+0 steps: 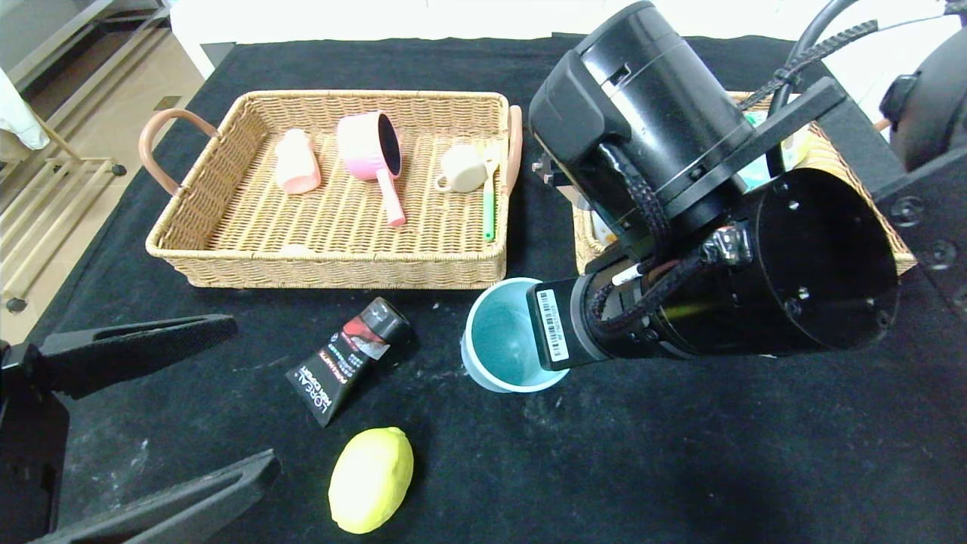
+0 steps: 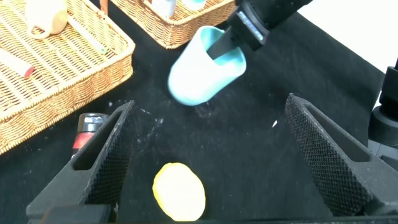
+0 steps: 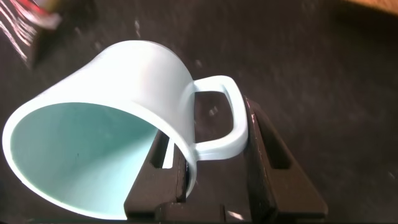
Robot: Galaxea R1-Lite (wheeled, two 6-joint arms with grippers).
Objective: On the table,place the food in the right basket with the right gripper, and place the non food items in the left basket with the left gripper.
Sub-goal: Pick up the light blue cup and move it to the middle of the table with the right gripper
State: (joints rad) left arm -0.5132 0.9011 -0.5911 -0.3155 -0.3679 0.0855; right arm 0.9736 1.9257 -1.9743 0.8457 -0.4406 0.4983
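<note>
Black cloth covers the table (image 1: 680,468), pale floor w/ a metal rack off the far left edge. Only writing I can read is on the black tube (image 1: 349,360) lying in front of the left basket: "L'OREAL" in white, smaller print under it too small to make out, red/grey graphic near the cap. Also a white barcode sticker on my right arm's wrist, digits unreadable.

My right gripper (image 3: 211,168) has its fingers pinched across the wall and handle of the light blue mug (image 1: 502,336): one finger inside the rim, one outside. Mug is tilted, mouth facing up toward the head cam, between the two baskets' near edges and just fwd of them. Can't tell if its base touches the cloth.

My left gripper (image 2: 205,155) is raised at the near-left side, fingers spread wide, nothing between them. Yellow lemon (image 1: 372,479) sits on the cloth just ahead of it, near the tube but apart.

Left basket (image 1: 189,249), wicker w/ pink handles, holds a pink cup on its side (image 1: 296,161), a pink ladle-type pot w/ long handle (image 1: 374,155), a cream teapot (image 1: 461,168) and a green-handled spoon (image 1: 489,200).

Right basket (image 1: 838,159) is mostly blocked by the right arm's bulk; only the rim and bits of pale contents show, can't ID them
</note>
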